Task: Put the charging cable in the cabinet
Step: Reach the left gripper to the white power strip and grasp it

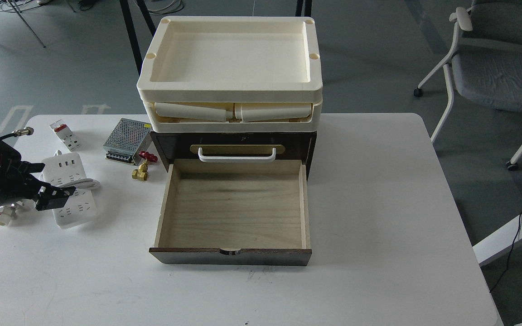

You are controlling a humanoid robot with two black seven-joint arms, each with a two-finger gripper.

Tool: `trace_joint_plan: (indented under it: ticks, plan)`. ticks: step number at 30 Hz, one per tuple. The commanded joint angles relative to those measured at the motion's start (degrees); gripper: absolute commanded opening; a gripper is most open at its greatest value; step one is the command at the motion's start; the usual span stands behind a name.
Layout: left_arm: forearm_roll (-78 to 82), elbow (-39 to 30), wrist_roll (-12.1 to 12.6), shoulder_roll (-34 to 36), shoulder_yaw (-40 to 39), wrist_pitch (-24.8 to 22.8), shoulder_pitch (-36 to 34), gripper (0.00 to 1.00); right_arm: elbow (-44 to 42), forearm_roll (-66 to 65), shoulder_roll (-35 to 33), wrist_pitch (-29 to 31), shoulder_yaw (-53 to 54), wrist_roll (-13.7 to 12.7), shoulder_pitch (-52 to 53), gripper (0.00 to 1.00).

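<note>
Head view: the left end effector [57, 195] sits low over the charging cable [68, 190] at the surface's [379, 203] left side, its dark fingers indistinct, so I cannot tell its opening. The grasp step seems in hand. Next comes a lift and a rightward carry into the cabinet's [234, 206] open drawer.

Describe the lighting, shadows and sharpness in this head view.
Head view: even, soft overhead light with no harsh glare; the white table is bright but not blown out. A soft shadow lies inside the open drawer of the cabinet. The charging cable is sharp; the left gripper reads as a dark mass with little detail.
</note>
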Motion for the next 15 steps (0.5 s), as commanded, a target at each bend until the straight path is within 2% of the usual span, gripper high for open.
trace_joint_plan:
  ticks: [1,6,15]
  plan:
    - [0.0,1.06,0.0,-1.32,0.0,0.08,0.01,0.96,-0.06,0.0,0.03,0.0,0.0,0.01,-0.03,1.0]
    - [0.0,1.67,0.0,-2.82,0.0,0.08,0.1,0.92,-0.59,0.0,0.03,0.0,0.0,0.01,-0.03,1.0]
    - [0.0,7.29,0.0,-6.95,1.93,0.95,-0.08,0.91,-0.76,0.0,0.03,0.0,0.0,0.01,-0.29,1.0]
